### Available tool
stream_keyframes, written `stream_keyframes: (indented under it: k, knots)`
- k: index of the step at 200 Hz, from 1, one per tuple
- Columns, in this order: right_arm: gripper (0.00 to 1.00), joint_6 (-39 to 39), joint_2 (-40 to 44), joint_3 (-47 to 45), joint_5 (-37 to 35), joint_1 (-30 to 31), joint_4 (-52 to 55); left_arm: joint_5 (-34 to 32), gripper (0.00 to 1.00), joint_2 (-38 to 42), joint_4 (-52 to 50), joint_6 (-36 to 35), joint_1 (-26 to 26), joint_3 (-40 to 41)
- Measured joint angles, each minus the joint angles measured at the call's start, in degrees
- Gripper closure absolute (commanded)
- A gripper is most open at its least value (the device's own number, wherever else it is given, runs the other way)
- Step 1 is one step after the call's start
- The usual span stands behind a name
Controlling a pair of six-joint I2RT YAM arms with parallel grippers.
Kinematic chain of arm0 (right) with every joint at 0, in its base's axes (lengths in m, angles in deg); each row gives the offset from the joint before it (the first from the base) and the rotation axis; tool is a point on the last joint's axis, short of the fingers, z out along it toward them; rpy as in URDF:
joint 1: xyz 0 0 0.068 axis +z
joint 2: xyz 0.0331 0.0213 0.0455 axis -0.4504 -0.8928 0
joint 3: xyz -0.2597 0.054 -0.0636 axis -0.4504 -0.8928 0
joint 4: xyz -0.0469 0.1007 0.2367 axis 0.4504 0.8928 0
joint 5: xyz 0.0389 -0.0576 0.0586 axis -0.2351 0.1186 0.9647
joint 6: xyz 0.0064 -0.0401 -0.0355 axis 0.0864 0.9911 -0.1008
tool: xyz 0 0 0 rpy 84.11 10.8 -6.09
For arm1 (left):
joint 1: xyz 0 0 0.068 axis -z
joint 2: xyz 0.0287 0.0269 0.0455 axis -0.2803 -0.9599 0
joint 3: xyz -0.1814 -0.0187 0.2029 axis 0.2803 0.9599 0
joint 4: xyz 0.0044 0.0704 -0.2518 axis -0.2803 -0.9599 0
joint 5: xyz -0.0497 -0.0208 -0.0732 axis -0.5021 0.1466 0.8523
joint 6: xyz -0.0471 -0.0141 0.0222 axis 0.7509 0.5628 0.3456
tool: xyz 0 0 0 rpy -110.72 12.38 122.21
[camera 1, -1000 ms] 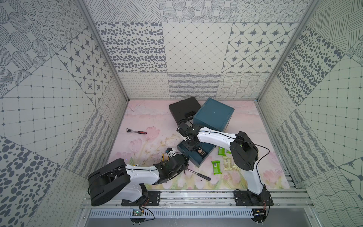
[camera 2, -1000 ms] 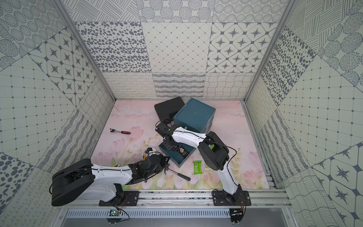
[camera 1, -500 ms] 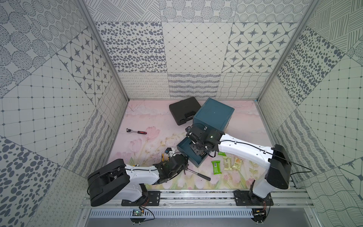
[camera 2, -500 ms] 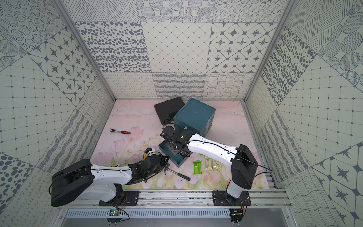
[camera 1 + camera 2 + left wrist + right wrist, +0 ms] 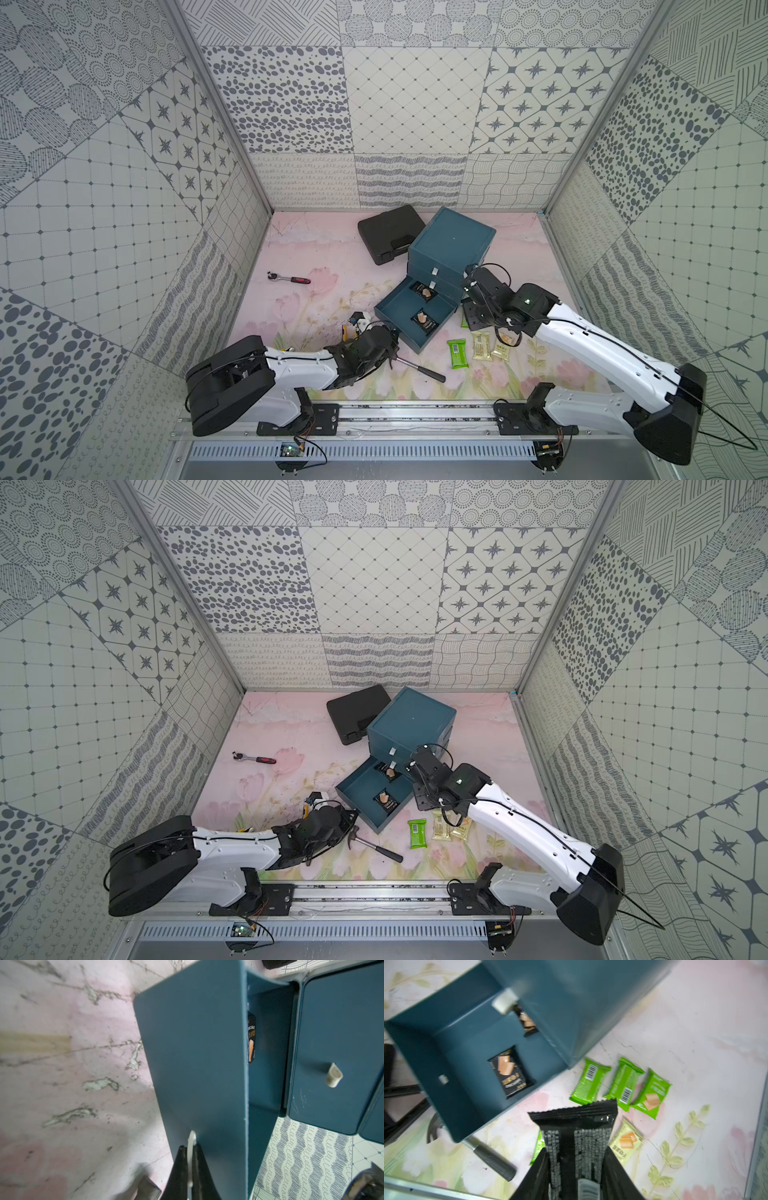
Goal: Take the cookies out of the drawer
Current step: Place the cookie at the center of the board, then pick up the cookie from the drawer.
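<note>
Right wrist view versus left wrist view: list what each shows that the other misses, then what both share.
Right wrist only: the right gripper, jaws shut on a black packet, with green packets lying on the mat. Left wrist only: the left gripper, jaws shut on the drawer's white pull. Both: the open drawer and a black cookie packet inside it.

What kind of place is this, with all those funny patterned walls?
Probably a robot practice booth: two arms bolted to a metal rail, patterned panels boxing in a small table, and a blue drawer box with snack packets to practise on.
</note>
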Motion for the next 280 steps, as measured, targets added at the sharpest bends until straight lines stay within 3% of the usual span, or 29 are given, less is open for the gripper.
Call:
stream_keyframes:
  k: [53, 98, 126, 156, 199, 220, 249, 280]
  knots:
    - [0.64, 1.5, 3.4, -6.4, 6.4, -25.1, -0.2, 0.0, 1.0, -0.6, 0.0, 0.0, 0.0, -0.4]
    - [0.64, 4.8, -5.6, -7.1, 11.9, -40.8, -4.6, 0.1, 1.0, -2.3, 0.9, -0.2, 0.0, -1.4]
    - [0.64, 7.1, -13.1, -6.8, 13.4, -47.5, -7.3, 0.3, 1.0, -3.5, 2.1, -0.4, 0.0, -1.9]
    - [0.64, 9.1, -20.2, -6.3, 13.8, -51.2, -9.6, 0.5, 1.0, -4.1, 2.6, -0.4, 0.0, -2.1]
    - [0.62, 11.1, -26.5, -4.7, 13.6, -52.1, -11.9, 0.6, 1.0, -4.0, 2.6, -0.4, 0.0, -2.1]
    - [0.56, 12.0, -28.7, -4.4, 13.5, -52.3, -12.8, 0.7, 1.0, -3.8, 2.4, -0.4, 0.0, -2.1]
    - [0.36, 12.5, -28.9, -4.2, 13.4, -52.5, -12.9, 0.9, 1.0, -3.5, 2.3, -0.4, 0.0, -2.1]
    - [0.34, 13.0, -23.5, -4.0, 13.4, -52.3, -12.2, 0.9, 1.0, -3.1, 2.3, -0.4, 0.0, -2.0]
